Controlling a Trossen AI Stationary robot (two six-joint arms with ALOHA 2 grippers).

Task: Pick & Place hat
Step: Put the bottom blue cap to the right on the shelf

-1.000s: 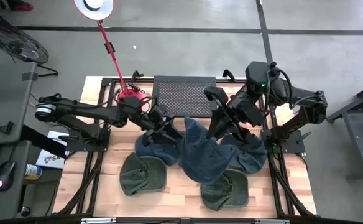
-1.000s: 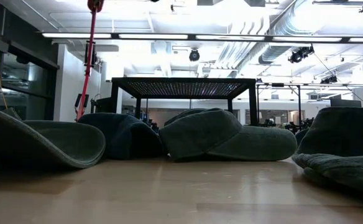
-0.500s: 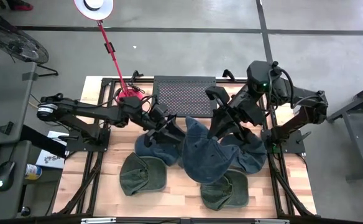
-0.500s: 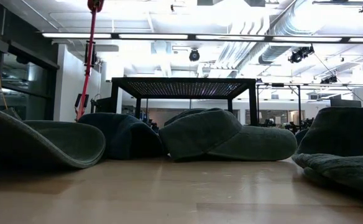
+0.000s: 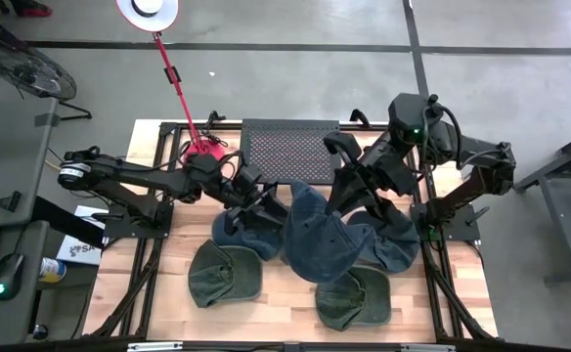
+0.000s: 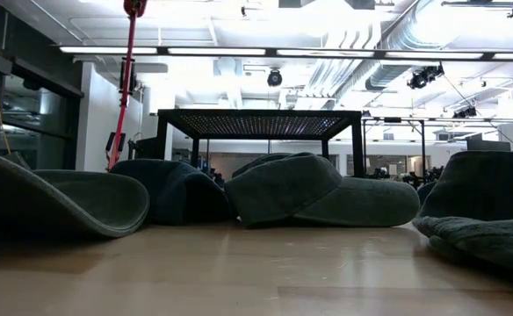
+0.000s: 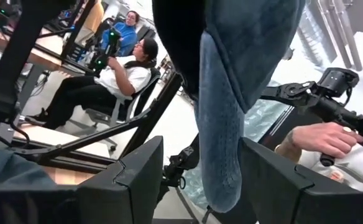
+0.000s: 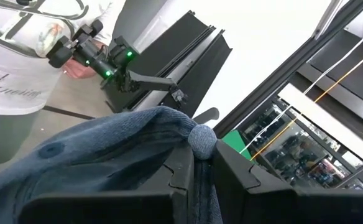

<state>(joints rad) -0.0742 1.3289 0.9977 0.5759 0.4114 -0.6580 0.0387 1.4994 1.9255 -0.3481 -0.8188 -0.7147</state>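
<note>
Right gripper (image 8: 197,163) pinched on blue hat (image 5: 317,240), left gripper (image 7: 200,180) open around its brim; it should close squarely before any lift.

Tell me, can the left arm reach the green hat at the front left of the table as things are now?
Probably yes. The green hat lies uncovered, nothing on it, just in front of the left gripper. That gripper is open, with the brim of the lifted blue hat hanging between its fingers, so it would have to pull clear first.
</note>
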